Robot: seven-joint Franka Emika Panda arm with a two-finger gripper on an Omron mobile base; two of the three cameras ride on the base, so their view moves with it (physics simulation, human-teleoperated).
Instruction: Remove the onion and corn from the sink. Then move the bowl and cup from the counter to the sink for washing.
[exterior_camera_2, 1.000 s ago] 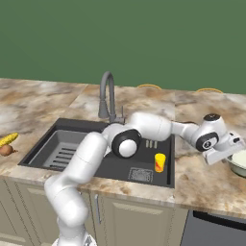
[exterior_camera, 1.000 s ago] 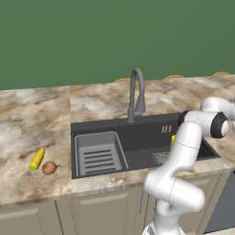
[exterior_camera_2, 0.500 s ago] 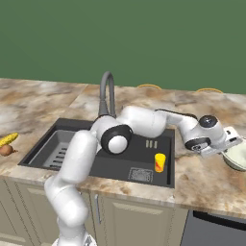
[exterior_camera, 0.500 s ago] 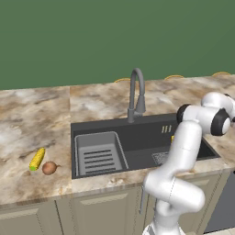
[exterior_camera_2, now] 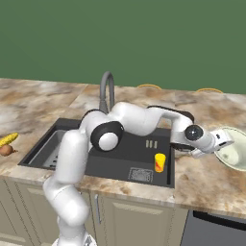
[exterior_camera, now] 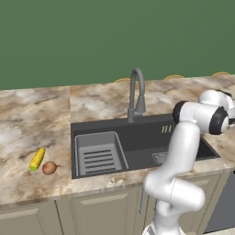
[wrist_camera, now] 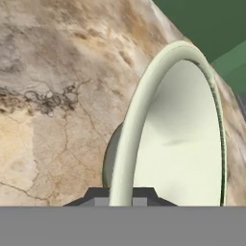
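My gripper [exterior_camera_2: 223,141] [wrist_camera: 121,197] is shut on the near rim of the pale cream-green bowl [exterior_camera_2: 235,153] [wrist_camera: 182,134], which is over the counter [exterior_camera_2: 206,178] right of the sink [exterior_camera_2: 120,161]. In the hand view the rim runs up between my two fingertips [wrist_camera: 98,196]. The yellow cup [exterior_camera_2: 160,162] stands upright in the sink's right part, near the drain grate. The corn [exterior_camera: 36,158] [exterior_camera_2: 8,140] and the onion [exterior_camera: 49,168] [exterior_camera_2: 6,150] lie side by side on the counter [exterior_camera: 27,119] left of the sink [exterior_camera: 137,142].
The grey gooseneck faucet [exterior_camera: 137,94] [exterior_camera_2: 106,91] rises behind the sink. A ribbed rack insert [exterior_camera: 98,153] fills the basin's left half. My arm reaches across the sink's right side. A dark appliance front [exterior_camera_2: 211,233] sits below the counter at lower right.
The jaws have closed a little onto the bowl's rim, and the hand has lifted and tilted the bowl and moved it left toward the sink. The cup, corn and onion have not moved.
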